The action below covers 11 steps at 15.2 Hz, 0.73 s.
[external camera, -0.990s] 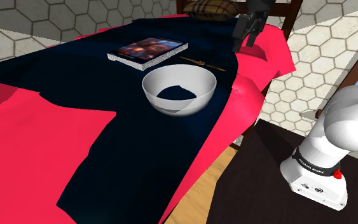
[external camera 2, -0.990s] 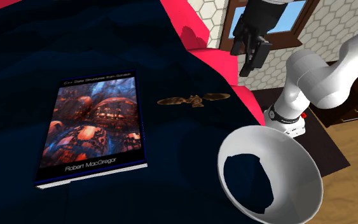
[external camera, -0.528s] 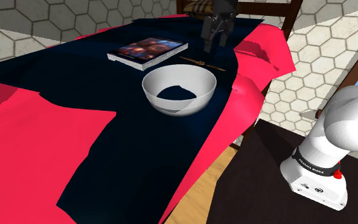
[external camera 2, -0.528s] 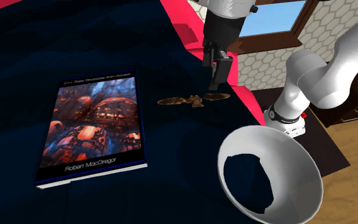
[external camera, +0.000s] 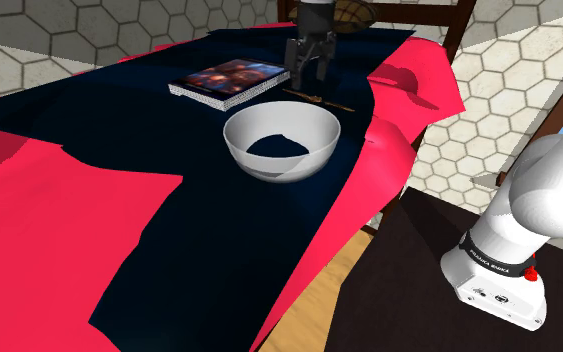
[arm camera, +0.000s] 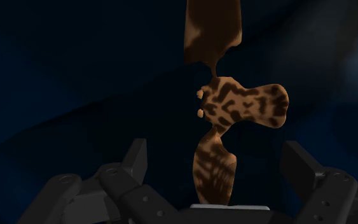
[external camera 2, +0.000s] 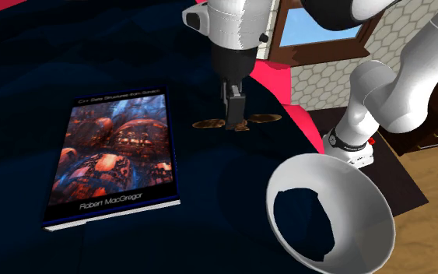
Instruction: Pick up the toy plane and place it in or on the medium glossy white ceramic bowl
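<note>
Two black fingers of the all-black gripper [external camera: 307, 88] hang spread over the mottled brown toy plane [external camera: 321, 99], just beside the picture-covered rectangular book [external camera: 232, 80]; the glossy white round bowl [external camera: 259, 160] sits near the book. In the second exterior view the book [external camera 2: 112, 156] reads "Robert MacGregor", with the plane [external camera 2: 265, 117] beside it under the gripper [external camera 2: 235, 123]. At the wrist, the fingers [arm camera: 136, 156] stand apart, the plane [arm camera: 234, 105] between them, untouched.
</note>
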Motion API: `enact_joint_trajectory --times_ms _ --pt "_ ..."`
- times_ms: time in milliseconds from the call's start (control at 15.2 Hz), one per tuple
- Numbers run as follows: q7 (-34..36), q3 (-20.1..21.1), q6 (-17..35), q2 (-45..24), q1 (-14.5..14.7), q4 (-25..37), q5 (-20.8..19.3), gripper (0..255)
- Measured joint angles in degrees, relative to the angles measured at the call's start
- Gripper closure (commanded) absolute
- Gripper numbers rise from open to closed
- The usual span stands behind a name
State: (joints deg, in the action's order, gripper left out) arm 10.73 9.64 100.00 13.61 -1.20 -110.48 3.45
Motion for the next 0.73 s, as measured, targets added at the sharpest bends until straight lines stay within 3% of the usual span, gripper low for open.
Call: enact_joint_trajectory --times_ms 330,726 --pt "-0.01 0.16 3.76 -0.34 0.07 -3.47 0.02 0" --pt "-0.02 0.17 4.18 -0.22 0.08 -3.96 0.04 0"
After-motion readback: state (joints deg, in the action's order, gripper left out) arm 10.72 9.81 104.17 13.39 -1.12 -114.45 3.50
